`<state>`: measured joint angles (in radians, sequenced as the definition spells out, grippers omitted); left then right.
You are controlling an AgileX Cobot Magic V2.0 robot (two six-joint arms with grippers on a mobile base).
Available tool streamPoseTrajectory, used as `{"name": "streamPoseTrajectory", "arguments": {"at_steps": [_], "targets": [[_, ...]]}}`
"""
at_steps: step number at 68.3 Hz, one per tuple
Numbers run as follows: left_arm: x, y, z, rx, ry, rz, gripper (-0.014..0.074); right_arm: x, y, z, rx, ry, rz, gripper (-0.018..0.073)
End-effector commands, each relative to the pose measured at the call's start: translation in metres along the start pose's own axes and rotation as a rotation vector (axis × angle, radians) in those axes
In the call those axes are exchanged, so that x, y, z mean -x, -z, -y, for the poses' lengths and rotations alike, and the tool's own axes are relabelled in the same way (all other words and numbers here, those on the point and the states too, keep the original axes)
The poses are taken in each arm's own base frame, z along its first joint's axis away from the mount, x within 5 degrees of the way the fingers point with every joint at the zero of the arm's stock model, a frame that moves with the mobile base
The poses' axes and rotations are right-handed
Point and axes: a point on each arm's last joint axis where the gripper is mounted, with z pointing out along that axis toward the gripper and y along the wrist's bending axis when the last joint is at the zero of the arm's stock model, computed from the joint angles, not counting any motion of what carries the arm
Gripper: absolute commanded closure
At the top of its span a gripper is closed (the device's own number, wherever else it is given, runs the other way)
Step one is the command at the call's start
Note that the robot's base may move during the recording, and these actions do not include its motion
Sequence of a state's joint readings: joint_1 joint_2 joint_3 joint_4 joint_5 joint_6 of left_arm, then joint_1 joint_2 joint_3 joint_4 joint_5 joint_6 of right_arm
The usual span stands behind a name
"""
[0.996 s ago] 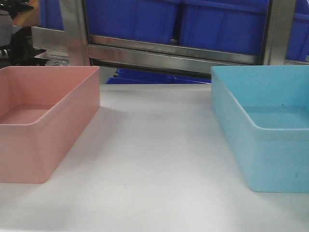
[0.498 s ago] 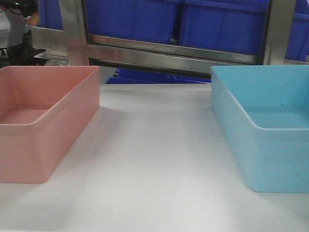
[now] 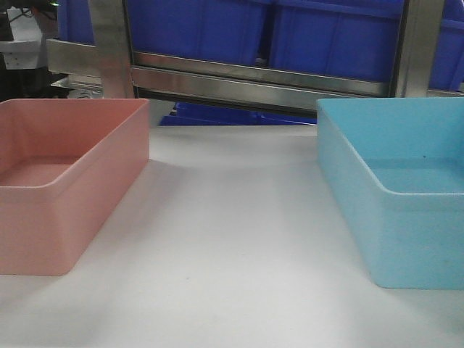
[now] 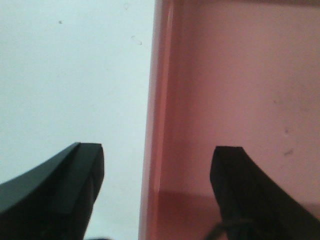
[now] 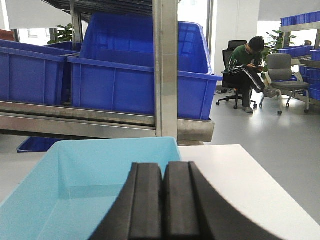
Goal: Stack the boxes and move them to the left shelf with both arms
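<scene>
Grippers at the two boxes, both boxes flat on the table.
Left gripper [image 4: 159, 152] fingers spread: the pink box [image 4: 240, 90] wall runs up between them, one fingertip [image 4: 85, 160] over the white table [image 4: 75, 75] outside the wall, the other over the box floor inside. Can't tell if either touches. Right gripper [image 5: 163, 172] fingers pressed together, gripping nothing. Blue box [image 5: 100, 170] sits open just ahead of and below the tips, with a steel rack [image 5: 165, 65] post and dark blue bins [image 5: 125, 80] beyond it. Front view: boxes well apart, pink left, blue right, rack bar behind them.
</scene>
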<state>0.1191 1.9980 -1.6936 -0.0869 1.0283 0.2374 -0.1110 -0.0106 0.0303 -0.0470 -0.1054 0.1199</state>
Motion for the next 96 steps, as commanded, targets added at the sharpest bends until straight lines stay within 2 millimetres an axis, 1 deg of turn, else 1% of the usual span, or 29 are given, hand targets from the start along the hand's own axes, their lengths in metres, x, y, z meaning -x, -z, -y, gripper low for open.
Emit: {"name": "streamPoseTrajectory", "arguments": {"at_steps": [1,8,12,14,22,33,40,45,55,60,64,67,76,78,80,86,96], "targets": [[0.014,0.014,-0.001,-0.01,0.005,0.062,0.0248,0.009,0.001,-0.001,0.005,0.013,0.094,0.0505],[0.018,-0.005,-0.003,-0.019,0.009,0.029,0.0323,0.009,0.001,-0.001,0.005,0.013,0.094,0.0505],[0.018,-0.009,-0.005,-0.019,0.013,0.022,0.0381,0.009,0.001,-0.001,0.005,0.013,0.094,0.0505],[0.017,-0.012,-0.005,-0.018,0.012,0.016,0.0425,0.009,0.001,-0.001,0.005,0.013,0.094,0.0505],[0.016,-0.012,-0.009,-0.004,0.011,0.01,0.0617,0.009,0.001,-0.001,0.005,0.013,0.094,0.0505],[0.013,-0.011,-0.009,-0.02,0.022,-0.021,0.0603,0.009,0.001,-0.001,0.005,0.013,0.094,0.0505],[0.013,0.0,-0.001,-0.092,0.053,-0.022,0.0603,0.009,0.001,-0.001,0.005,0.013,0.094,0.0505],[0.014,0.012,0.006,-0.153,0.097,-0.016,0.0603,0.009,0.001,-0.001,0.005,0.013,0.094,0.0505],[0.015,0.042,0.028,-0.241,0.128,0.016,0.0603,0.009,0.001,-0.001,0.005,0.013,0.094,0.0505],[0.014,0.057,0.044,-0.266,0.131,0.024,0.0604,0.009,0.001,-0.001,0.005,0.013,0.094,0.0505],[0.014,0.064,0.057,-0.275,0.141,0.028,0.0604,0.009,0.001,-0.001,0.005,0.013,0.094,0.0505],[0.015,0.068,0.071,-0.287,0.142,0.025,0.0604,0.009,0.001,-0.001,0.005,0.013,0.094,0.0505],[0.013,0.065,0.109,-0.315,0.161,-0.012,0.0604,0.009,0.001,-0.001,0.005,0.013,0.094,0.0505],[0.011,0.063,0.117,-0.32,0.179,-0.027,0.0604,0.009,0.001,-0.001,0.005,0.013,0.094,0.0505],[0.009,0.059,0.13,-0.326,0.178,-0.039,0.0604,0.009,0.001,-0.001,0.005,0.013,0.094,0.0505],[0.003,0.051,0.157,-0.321,0.161,-0.036,0.0604,0.009,0.001,-0.001,0.005,0.013,0.094,0.0505],[-0.006,0.039,0.192,-0.269,0.151,-0.016,0.0604,0.009,0.001,-0.001,0.005,0.013,0.094,0.0505]]}}
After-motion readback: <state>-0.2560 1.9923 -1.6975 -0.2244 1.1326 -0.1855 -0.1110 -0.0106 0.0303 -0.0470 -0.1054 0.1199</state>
